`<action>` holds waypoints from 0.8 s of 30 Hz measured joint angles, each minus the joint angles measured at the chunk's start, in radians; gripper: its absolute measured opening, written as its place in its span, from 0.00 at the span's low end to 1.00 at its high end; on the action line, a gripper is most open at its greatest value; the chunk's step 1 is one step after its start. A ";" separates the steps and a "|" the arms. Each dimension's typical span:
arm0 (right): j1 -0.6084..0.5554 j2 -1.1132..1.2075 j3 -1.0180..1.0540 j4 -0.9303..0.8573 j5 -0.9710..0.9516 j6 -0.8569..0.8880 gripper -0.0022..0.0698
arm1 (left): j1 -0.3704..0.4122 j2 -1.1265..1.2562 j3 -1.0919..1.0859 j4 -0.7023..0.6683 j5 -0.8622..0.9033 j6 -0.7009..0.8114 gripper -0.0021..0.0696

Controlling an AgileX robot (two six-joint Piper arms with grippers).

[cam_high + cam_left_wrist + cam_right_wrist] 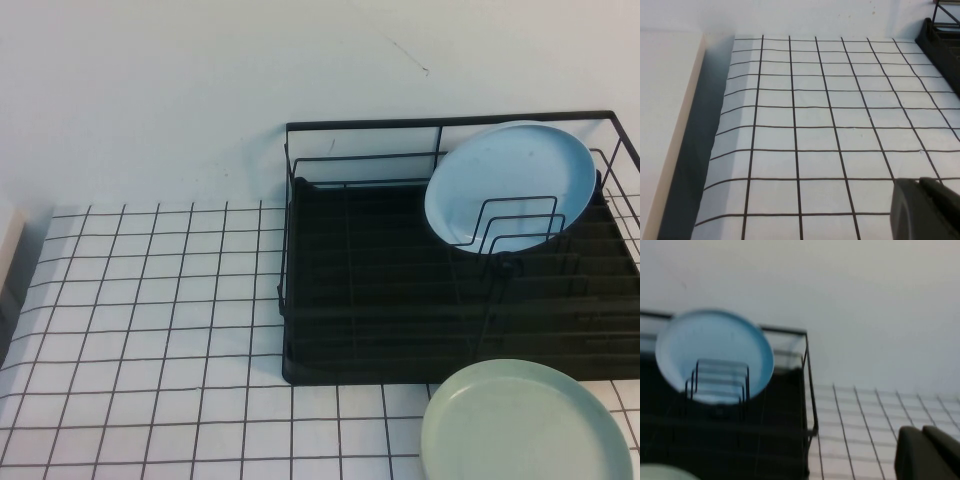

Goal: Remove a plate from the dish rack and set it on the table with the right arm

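- The plate (512, 180) stands tilted at the dish rack (380, 300)'s one o'clock corner, propped behind wire dividers (515, 222) that keep it upright.
- A mint-green plate (525, 425) lies on the table (150, 330) at the rack's five o'clock, partly cut off.
- We see only a dark sliver of the left gripper (927, 210) above bare table and of the right gripper (930, 452) facing the rack; we cannot tell how either's jaws stand, though neither seems to hold anything.

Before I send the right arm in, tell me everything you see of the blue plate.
The plate is round, light sky-blue, smooth and glossy-looking, with a shallow raised rim. It stands on edge, tilted back, in the far right part of the black wire rack, behind the upright dividers that cross its lower face. No end effector touches it; neither shows in the high view.
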State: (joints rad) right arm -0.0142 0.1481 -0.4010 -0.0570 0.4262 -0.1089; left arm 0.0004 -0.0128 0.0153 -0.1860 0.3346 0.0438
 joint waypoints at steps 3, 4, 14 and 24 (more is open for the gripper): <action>0.000 0.148 -0.112 0.036 0.156 -0.112 0.03 | 0.000 0.000 0.000 0.000 0.000 0.000 0.02; 0.000 0.208 -0.148 0.057 0.204 -0.168 0.03 | 0.000 0.000 0.000 0.000 0.000 0.000 0.02; 0.000 0.813 -0.443 0.244 0.365 -0.651 0.08 | 0.000 0.000 0.000 0.000 0.000 0.000 0.02; 0.000 1.184 -0.678 0.501 0.265 -1.169 0.69 | 0.000 0.000 0.000 0.000 0.000 -0.002 0.02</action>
State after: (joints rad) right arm -0.0142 1.3326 -1.0792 0.4442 0.6911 -1.2782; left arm 0.0004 -0.0128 0.0153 -0.1860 0.3346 0.0418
